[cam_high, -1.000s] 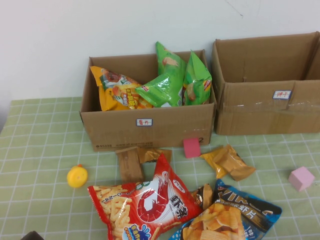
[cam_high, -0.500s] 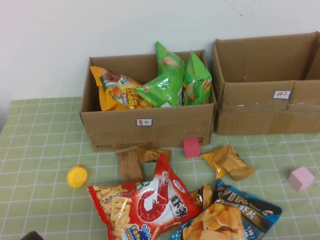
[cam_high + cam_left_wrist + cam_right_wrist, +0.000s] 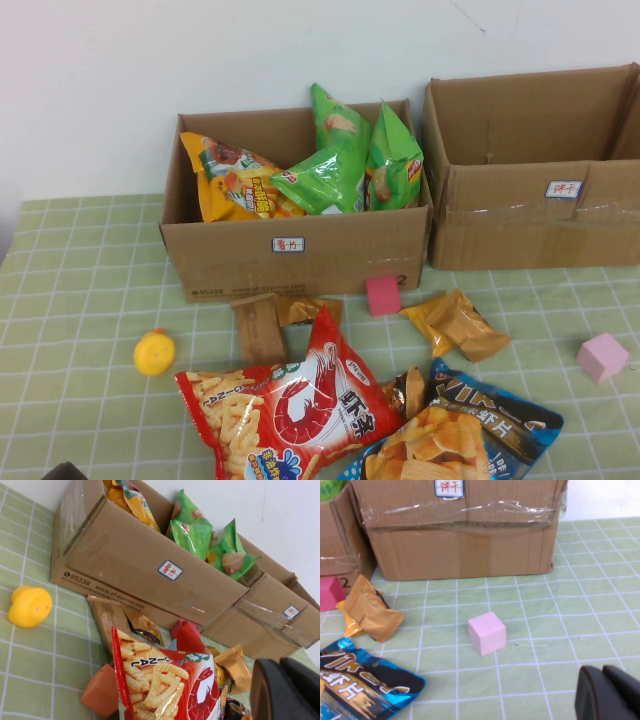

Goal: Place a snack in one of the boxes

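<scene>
The left cardboard box (image 3: 300, 250) holds a yellow bag and two green bags (image 3: 345, 160). The right box (image 3: 540, 215) shows nothing inside. On the table lie a red shrimp-chip bag (image 3: 290, 410), a blue chip bag (image 3: 470, 430), gold packets (image 3: 455, 322) and a brown packet (image 3: 260, 328). My left gripper (image 3: 280, 667) is shut and empty, near the table's front left, beside the red bag (image 3: 170, 680). My right gripper (image 3: 602, 672) is shut and empty, well above the mat near the pink cube (image 3: 487, 632). Only a dark bit of the left arm (image 3: 62, 472) shows in the high view.
A yellow toy duck (image 3: 154, 352) sits at the left. A magenta block (image 3: 382, 295) stands against the left box, a pink cube (image 3: 603, 356) at the right. An orange block (image 3: 102, 692) lies by the red bag. Green checked mat (image 3: 80, 290) is bare at the left.
</scene>
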Tool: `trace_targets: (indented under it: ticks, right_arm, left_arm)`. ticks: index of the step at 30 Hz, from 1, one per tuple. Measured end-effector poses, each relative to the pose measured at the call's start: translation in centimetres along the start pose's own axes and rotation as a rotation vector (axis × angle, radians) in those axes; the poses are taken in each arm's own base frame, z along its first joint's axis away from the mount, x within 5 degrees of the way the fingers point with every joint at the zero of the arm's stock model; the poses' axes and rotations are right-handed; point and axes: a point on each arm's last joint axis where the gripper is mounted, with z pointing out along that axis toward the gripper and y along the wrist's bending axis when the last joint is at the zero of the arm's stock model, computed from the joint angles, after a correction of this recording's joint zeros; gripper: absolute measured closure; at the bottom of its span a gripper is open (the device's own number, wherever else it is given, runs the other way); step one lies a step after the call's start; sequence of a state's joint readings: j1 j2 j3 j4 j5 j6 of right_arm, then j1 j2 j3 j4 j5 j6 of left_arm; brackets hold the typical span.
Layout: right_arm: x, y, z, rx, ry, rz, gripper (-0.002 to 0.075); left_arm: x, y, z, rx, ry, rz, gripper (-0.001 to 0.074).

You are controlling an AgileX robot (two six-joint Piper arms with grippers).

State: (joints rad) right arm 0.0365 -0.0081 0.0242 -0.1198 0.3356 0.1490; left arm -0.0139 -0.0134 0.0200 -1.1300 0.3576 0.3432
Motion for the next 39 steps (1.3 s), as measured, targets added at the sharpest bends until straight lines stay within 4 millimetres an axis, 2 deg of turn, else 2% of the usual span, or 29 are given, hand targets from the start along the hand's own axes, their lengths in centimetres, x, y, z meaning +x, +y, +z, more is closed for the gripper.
trace_targets:
  ticks: [2,8,11,14,16,20,27,39]
  right_arm:
    - [0.0,0.0,0.0,0.0,0.0,0.0,0.0728]
    - [0.0,0.0,0.0,0.0,0.0,0.0,0.0728]
    - [0.0,0.0,0.0,0.0,0.0,0.0,0.0728]
    - [0.0,0.0,0.0,0.0,0.0,0.0,0.0728]
    - [0.0,0.0,0.0,0.0,0.0,0.0,0.0728]
    - [0.0,0.0,0.0,0.0,0.0,0.0,0.0728]
    - [0.0,0.0,0.0,0.0,0.0,0.0,0.0728]
    - [0.0,0.0,0.0,0.0,0.0,0.0,0.0728]
  left_arm:
    - [0.0,0.0,0.0,-0.002,0.001,0.013,0.0736]
    - [-0.7,0.5,0.0,-0.066,-0.068,0.232,0.0736]
    - [-1.3,1.0,-0.1,-0.143,-0.114,0.427,0.0736]
    - [-1.3,1.7,-0.3,-0.232,-0.066,0.696,0.0736]
    - [-1.2,2.2,-0.4,-0.286,-0.027,0.779,0.0736]
    - [-1.1,3.1,-0.6,-0.376,0.031,0.849,0.0736]
    - [-0.9,3.2,-0.7,-0.385,0.08,0.932,0.0736]
    - [-0.9,3.2,-0.6,-0.38,0.083,0.926,0.0736]
